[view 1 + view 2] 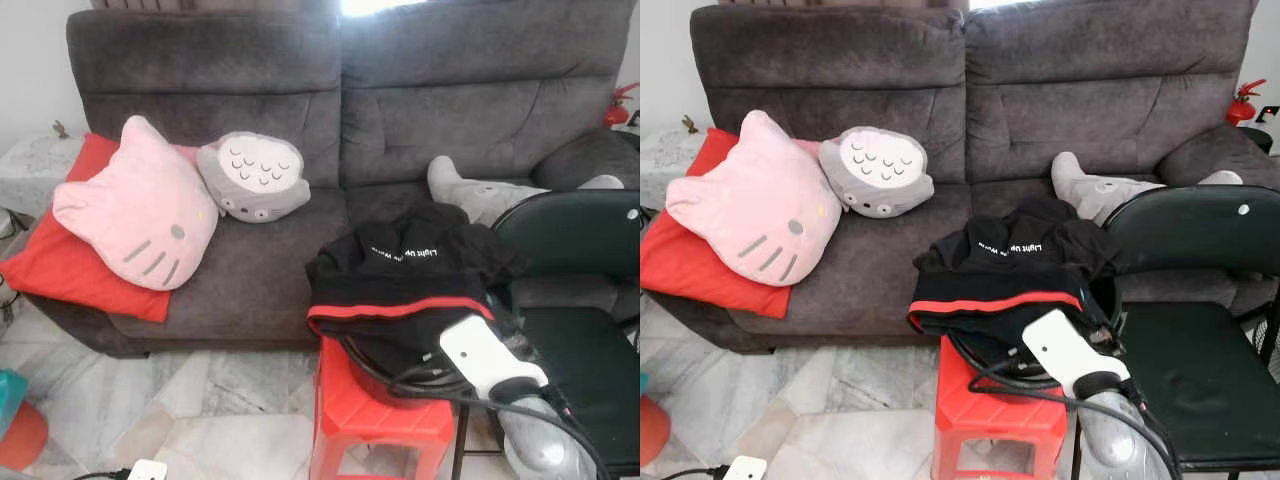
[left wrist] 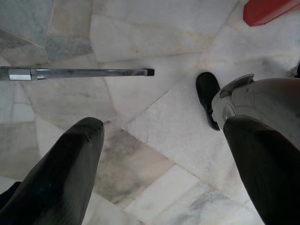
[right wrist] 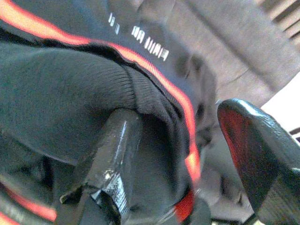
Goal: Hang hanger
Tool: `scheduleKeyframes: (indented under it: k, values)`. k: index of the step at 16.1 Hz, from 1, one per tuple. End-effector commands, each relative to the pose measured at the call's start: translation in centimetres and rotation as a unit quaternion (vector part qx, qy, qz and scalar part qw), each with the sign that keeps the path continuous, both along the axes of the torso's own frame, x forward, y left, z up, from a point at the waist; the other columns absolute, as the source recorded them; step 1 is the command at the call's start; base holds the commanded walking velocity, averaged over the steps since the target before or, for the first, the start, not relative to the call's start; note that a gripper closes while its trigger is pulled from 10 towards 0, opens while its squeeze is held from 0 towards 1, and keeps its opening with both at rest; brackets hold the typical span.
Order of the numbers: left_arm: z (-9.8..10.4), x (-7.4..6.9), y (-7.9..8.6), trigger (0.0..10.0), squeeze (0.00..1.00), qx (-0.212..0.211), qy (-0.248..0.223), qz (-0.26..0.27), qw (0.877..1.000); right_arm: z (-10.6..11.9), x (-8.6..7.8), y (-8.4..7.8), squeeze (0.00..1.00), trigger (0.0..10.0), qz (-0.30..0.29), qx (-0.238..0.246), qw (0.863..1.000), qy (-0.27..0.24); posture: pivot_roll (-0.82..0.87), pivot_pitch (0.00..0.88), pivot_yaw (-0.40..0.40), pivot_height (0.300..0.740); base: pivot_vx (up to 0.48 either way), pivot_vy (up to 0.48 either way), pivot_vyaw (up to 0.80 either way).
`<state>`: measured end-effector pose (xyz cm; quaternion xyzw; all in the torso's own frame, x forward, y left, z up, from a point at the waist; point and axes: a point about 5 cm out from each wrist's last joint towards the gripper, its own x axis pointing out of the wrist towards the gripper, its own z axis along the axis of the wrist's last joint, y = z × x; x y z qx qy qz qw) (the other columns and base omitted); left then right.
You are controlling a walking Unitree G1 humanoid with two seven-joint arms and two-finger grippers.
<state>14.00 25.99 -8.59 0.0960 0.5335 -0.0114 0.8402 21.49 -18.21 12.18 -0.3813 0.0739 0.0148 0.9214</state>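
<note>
A pink cat cushion point(image 1: 135, 205) and a grey owl cushion point(image 1: 254, 176) lay on the sofa point(image 1: 400, 120). The left tool point(image 2: 164, 159) hung spread over the floor point(image 2: 154, 42). A black garment point(image 1: 405, 275) lay on the red stool point(image 1: 380, 415); the right tool point(image 3: 183, 145), spread, had one finger point(image 3: 110, 150) under its hem. I could not make out a hanger.

Dark grey fabric sofa point(image 1: 340, 150) across the back, two seats wide, bright window light just above its backrest. Pale wall point(image 1: 30, 70) behind on the left. Red flat cushion point(image 1: 60, 260), pink cat-face plush pillow point(image 1: 140, 205) and grey owl-like plush pillow point(image 1: 255, 177) on the left seat. Floor of pale veined marble tiles point(image 1: 200, 400). Red plastic stool point(image 1: 385, 410) in front of the sofa; black chair with curved back point(image 1: 1200, 300) beside it.
</note>
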Motion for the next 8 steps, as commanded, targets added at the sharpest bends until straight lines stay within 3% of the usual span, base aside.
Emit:
scheduleKeyframes:
  k: [1, 3, 5, 7, 8]
  values:
    - [-0.1, -0.3, 0.0, 10.0, 0.0, 0.003, 0.012, -0.009, 1.0, 1.1, -0.3, 0.1, 0.0, 10.0, -0.003, 0.013, 0.999, -0.037, -0.12, 0.0, 0.037, 0.74, 0.0, 0.0, 0.0]
    - [-0.1, -0.3, -0.1, 10.0, 0.0, 0.003, 0.012, -0.01, 1.0, 1.2, -1.3, 0.7, 0.0, 10.0, 0.003, 0.03, 0.998, -0.047, -0.13, 0.0, 0.035, 0.74, 0.0, 0.0, 0.0]
    - [-0.1, -0.3, -0.1, 10.0, 0.0, 0.003, 0.014, -0.013, 1.0, -0.1, -2.9, 1.4, 0.0, 10.0, 0.016, 0.042, 0.999, -0.013, -0.13, 0.0, 0.034, 0.74, 0.0, 0.0, 0.0]
    - [-0.1, -0.3, -0.1, 10.0, 0.0, 0.003, 0.014, -0.015, 1.0, -0.4, -3.8, 0.5, 0.0, 10.0, -0.022, 0.043, 0.999, -0.016, -0.14, 0.0, 0.036, 0.74, 0.0, 0.0, 0.0]
    - [-0.1, -0.3, 0.0, 10.0, 0.0, 0.004, 0.015, -0.016, 1.0, -0.4, -4.2, -0.9, 0.0, 10.0, -0.08, 0.035, 0.996, -0.034, -0.15, 0.0, 0.037, 0.74, 0.0, 0.0, 0.0]
